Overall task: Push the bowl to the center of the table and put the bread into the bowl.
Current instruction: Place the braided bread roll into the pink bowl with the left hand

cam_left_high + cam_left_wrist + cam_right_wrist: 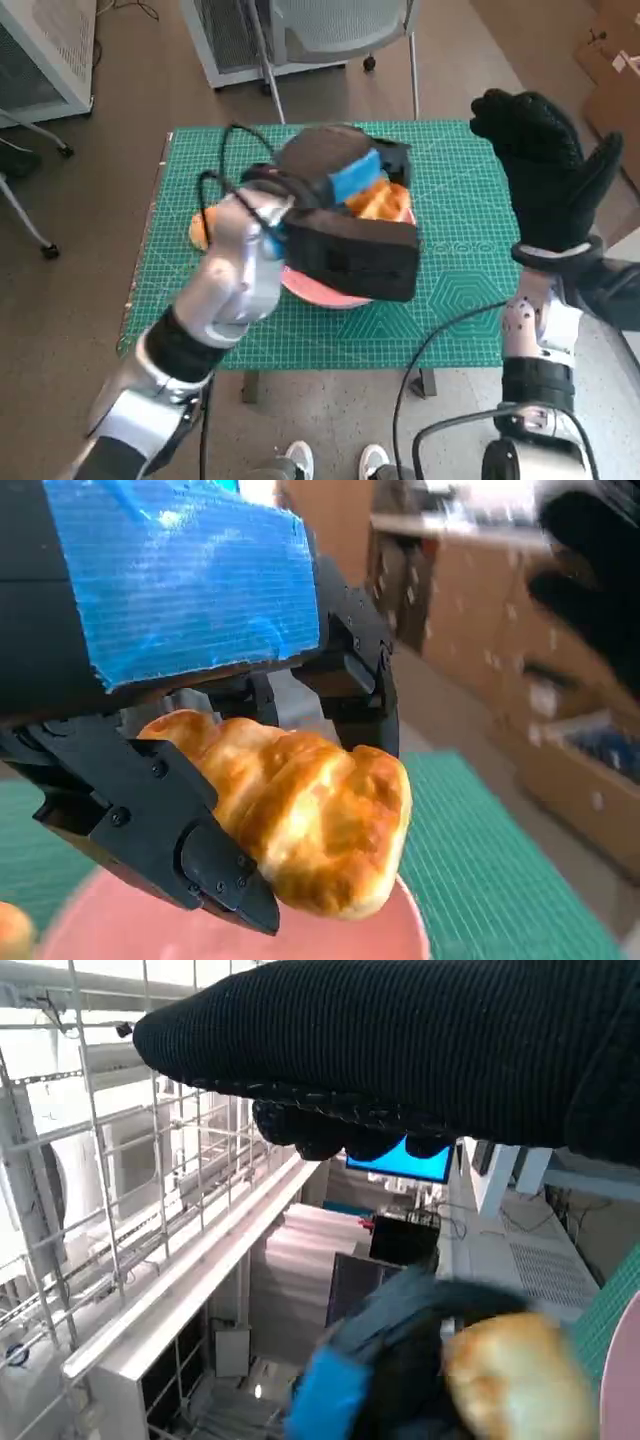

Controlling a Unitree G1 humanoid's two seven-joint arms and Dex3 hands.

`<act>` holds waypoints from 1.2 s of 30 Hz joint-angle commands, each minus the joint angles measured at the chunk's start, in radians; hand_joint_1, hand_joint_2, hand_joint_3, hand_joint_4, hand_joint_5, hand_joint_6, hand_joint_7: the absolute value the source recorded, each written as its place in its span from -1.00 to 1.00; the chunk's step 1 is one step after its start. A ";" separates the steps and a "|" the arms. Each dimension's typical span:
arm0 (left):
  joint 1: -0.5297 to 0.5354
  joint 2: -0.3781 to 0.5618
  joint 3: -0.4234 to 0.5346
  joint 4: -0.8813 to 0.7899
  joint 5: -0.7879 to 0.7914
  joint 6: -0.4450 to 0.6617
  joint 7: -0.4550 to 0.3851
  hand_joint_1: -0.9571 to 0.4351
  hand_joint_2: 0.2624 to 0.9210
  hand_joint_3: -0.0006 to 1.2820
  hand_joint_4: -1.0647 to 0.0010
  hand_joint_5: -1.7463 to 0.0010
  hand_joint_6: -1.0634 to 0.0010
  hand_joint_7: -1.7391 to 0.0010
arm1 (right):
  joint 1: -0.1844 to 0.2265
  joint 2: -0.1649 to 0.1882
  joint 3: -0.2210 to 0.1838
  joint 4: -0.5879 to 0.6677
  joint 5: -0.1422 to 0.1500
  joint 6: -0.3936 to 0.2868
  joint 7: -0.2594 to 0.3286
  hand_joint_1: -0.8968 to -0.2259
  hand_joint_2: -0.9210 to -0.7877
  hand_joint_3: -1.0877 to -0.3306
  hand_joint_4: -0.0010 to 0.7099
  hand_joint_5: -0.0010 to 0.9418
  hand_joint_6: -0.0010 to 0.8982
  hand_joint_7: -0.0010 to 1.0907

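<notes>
— Left hand [340, 225] of mine, the one with the blue tape [185, 575] across its back: what has it got?

— It grips the bread [300, 820]. From behind that hand I see my black fingers [190, 855] clamped on one side of a golden, puffy roll and more of them pressing on its other side. The bread is lifted off the table and hangs over the pink bowl [120, 930].

— Where does the bowl sit?

— On the green cutting mat [460, 260] that covers the table, about midway between the mat's left and right edges and a little closer to the edge nearest me. From my head I see only a pink arc of its rim [320, 295] under my wrist, since my hand hides the rest.

— Anything else close to it?

— A small orange-yellow thing [198, 232] lies on the mat on the bowl's left side, partly behind my forearm. I cannot tell what it is.

— And your right hand [545, 170]?

— Raised above the mat's far right corner, palm turned inward, gloved fingers spread and holding nothing. It is well apart from the bowl and the bread.

— What stands past the far edge?

— A chair [330, 30] on pale legs, on the brown floor.
</notes>
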 commanded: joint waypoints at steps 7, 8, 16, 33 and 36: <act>-0.082 -0.049 -0.026 0.276 -0.007 -0.044 0.030 0.38 0.84 -0.62 -0.09 -0.57 -0.07 -0.35 | 0.056 -0.020 -0.005 -0.043 -0.009 0.022 -0.032 -0.27 -1.00 -0.10 -0.27 -0.99 -0.20 -0.99; -0.084 -0.051 -0.024 0.287 -0.010 -0.044 0.030 0.38 0.87 -0.64 -0.07 -0.54 -0.06 -0.39 | 0.058 -0.020 -0.004 -0.044 -0.010 0.022 -0.034 -0.27 -1.00 -0.10 -0.27 -0.99 -0.19 -0.98; -0.063 -0.056 0.005 0.289 -0.056 0.003 -0.018 0.40 0.31 -0.54 0.44 0.30 0.50 0.48 | 0.058 -0.019 -0.002 -0.040 -0.016 0.016 -0.050 -0.27 -1.00 -0.10 -0.28 -0.99 -0.18 -0.98; -0.015 0.002 0.001 0.173 -0.043 0.010 -0.043 -0.25 0.39 -0.89 1.00 1.00 0.80 0.86 | 0.050 -0.002 0.013 -0.027 -0.015 0.005 -0.053 -0.26 -1.00 -0.11 -0.27 -0.99 -0.17 -0.98; 0.004 0.016 0.010 0.122 -0.039 0.025 -0.044 -0.29 0.40 -0.91 1.00 1.00 0.81 0.86 | 0.051 0.000 0.015 -0.025 -0.015 0.001 -0.052 -0.26 -1.00 -0.11 -0.28 -1.00 -0.19 -0.99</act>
